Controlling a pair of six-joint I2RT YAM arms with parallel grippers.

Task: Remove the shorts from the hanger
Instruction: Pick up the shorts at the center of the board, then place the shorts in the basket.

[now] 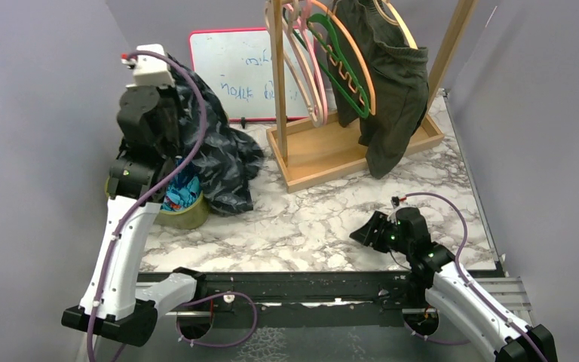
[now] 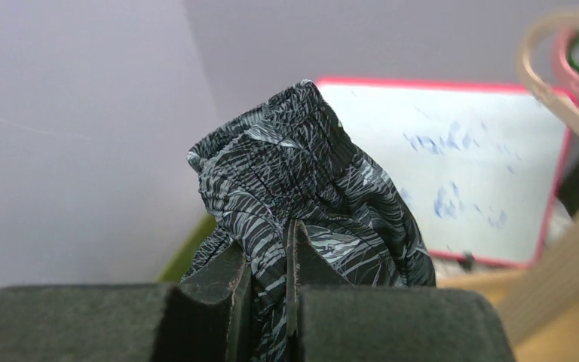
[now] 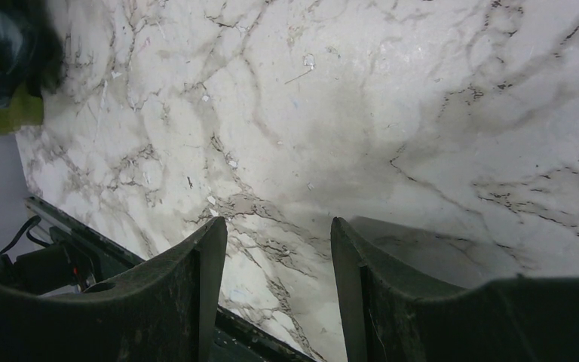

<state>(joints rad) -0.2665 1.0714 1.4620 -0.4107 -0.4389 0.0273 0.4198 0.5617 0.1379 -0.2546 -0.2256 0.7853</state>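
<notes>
My left gripper (image 2: 269,256) is shut on the dark navy leaf-print shorts (image 2: 301,181). It holds them raised at the far left, above a green bin, and they drape down onto the table (image 1: 219,151). The left gripper's tips are hidden behind the arm in the top view. The dark olive green shorts (image 1: 392,83) hang on a wooden hanger on the rack at the back right. Bright blue cloth (image 1: 182,192) lies in the bin. My right gripper (image 1: 363,232) is open and empty, low over the marble table near its front edge; the right wrist view shows its gap (image 3: 279,234).
A green bin (image 1: 188,217) stands at the left. The wooden rack base (image 1: 324,151) with its post (image 1: 278,75) holds several empty hangers, pink (image 1: 310,68), green (image 1: 343,68) and wood. A whiteboard (image 1: 230,72) leans on the back wall. The marble table (image 1: 309,219) shows between the arms.
</notes>
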